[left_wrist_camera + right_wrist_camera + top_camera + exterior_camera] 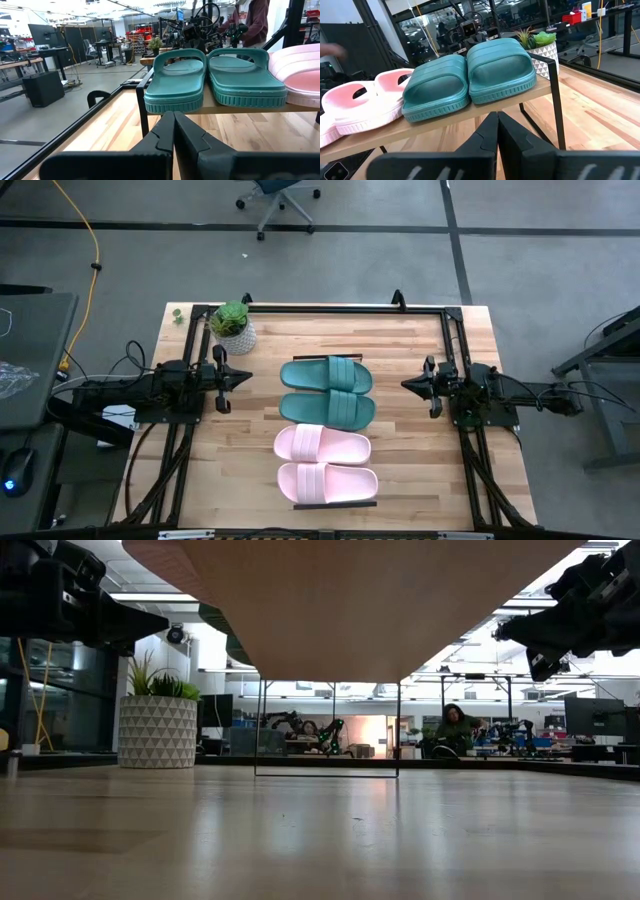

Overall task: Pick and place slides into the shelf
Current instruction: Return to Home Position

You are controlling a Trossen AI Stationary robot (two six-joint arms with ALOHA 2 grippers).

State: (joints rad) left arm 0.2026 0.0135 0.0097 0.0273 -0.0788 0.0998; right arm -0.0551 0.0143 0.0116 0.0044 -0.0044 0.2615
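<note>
Lined up side by side on the shelf (335,504): two teal green slides (327,391) filling one half, two pale pink slides (325,462) the other. Left gripper (246,377) well clear of the shelf's left side, fingers pressed together. Right gripper (406,385) off its right side, likewise pressed together.

Wood table (420,430) carried shelf (335,505) at its middle. Four slides lay on shelf, side by side in one row: green slides (327,392) at shelf's far end, pink slides (325,463) at near end. Pot (235,332) stood on table just beside shelf's green end.
</note>
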